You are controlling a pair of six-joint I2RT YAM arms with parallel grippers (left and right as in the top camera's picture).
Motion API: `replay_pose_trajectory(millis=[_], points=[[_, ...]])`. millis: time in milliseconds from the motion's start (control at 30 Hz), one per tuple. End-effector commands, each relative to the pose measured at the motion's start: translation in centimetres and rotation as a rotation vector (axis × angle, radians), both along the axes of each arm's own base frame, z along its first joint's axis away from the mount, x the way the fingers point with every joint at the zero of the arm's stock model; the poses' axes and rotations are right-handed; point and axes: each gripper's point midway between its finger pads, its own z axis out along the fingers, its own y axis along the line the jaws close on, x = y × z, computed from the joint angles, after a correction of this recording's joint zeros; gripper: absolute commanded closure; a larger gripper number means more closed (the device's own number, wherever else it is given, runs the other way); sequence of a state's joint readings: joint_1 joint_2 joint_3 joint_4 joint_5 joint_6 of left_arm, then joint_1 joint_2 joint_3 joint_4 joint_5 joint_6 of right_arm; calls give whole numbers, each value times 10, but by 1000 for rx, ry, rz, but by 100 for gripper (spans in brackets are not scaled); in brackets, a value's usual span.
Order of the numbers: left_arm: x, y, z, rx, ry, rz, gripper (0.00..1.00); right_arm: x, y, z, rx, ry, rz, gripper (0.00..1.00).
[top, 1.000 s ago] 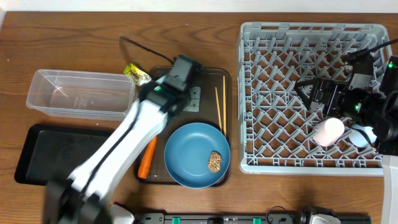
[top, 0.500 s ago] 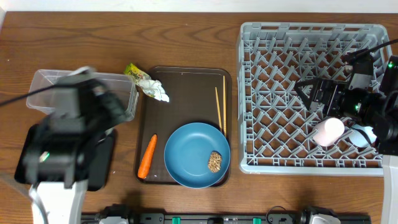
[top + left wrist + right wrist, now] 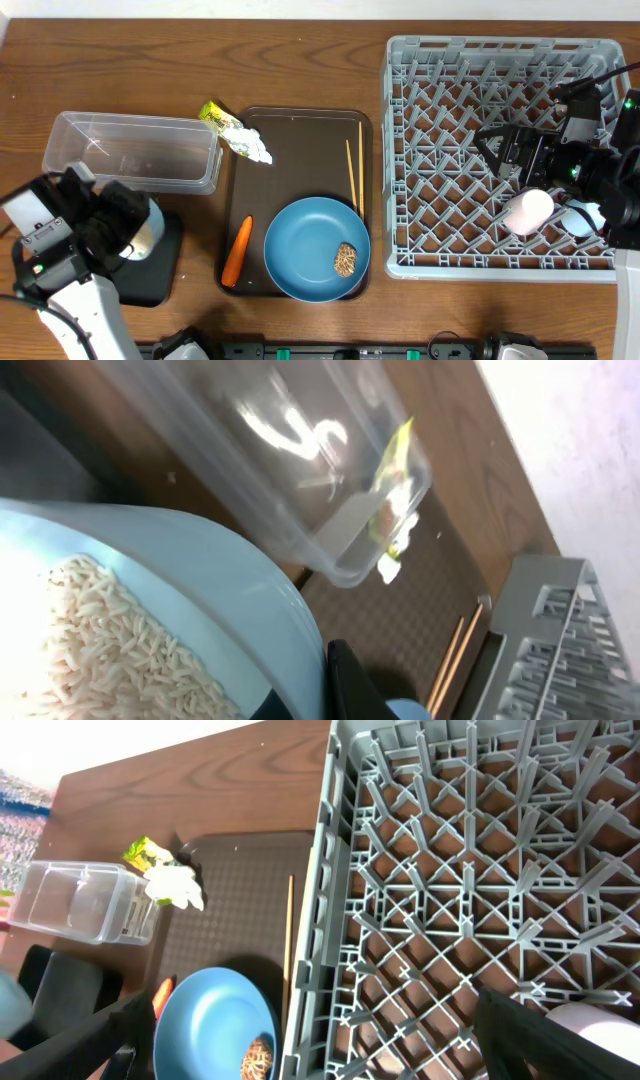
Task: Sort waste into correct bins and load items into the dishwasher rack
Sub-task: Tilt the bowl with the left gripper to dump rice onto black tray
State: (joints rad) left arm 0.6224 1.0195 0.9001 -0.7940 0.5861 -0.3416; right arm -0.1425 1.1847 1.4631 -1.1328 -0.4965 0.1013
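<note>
My left gripper is shut on the rim of the small light-blue bowl and holds it over the black tray. The left wrist view shows white rice grains in the bowl and the gripper on its rim. The clear tub is just beyond. On the brown serving tray lie the carrot, the blue plate with a brown lump, the chopsticks and the tissue. The wrapper lies beside it. My right gripper is open and empty over the grey rack.
A pink cup and a light-blue cup sit in the rack's front right part. The right wrist view shows the rack, plate, tissue and tub. Bare wooden table lies along the back.
My left arm has swung from over the serving tray to the left front, carrying the bowl over the black tray. The tissue is uncovered. The right arm has not moved.
</note>
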Motion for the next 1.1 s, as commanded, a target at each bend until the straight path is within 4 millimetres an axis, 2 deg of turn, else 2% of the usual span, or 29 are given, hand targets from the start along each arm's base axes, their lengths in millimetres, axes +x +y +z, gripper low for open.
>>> replay_pose_trajectory(millis=[0, 233, 500, 600, 800, 933, 1067], points=[[-2, -4, -10, -64, -27, -30, 94, 2, 1, -1, -10, -4, 14, 5], [-12, 22, -18, -100, -130, 16, 94, 3, 1, 0, -11, -9, 14, 5], [-21, 46, -13, -195, -459, 14, 94, 3, 1, 0, -12, -14, 14, 5], [-29, 57, -19, -226, -547, 39, 94, 3, 1, 0, -11, -14, 14, 5], [-40, 65, -20, -278, -717, 16, 94, 4, 1, 1, -12, -17, 14, 5], [-41, 71, -31, -335, -703, 53, 94, 4, 1, 1, -12, -17, 14, 5], [-41, 71, -35, -337, -702, 53, 94, 4, 1, 1, -12, -17, 14, 5]])
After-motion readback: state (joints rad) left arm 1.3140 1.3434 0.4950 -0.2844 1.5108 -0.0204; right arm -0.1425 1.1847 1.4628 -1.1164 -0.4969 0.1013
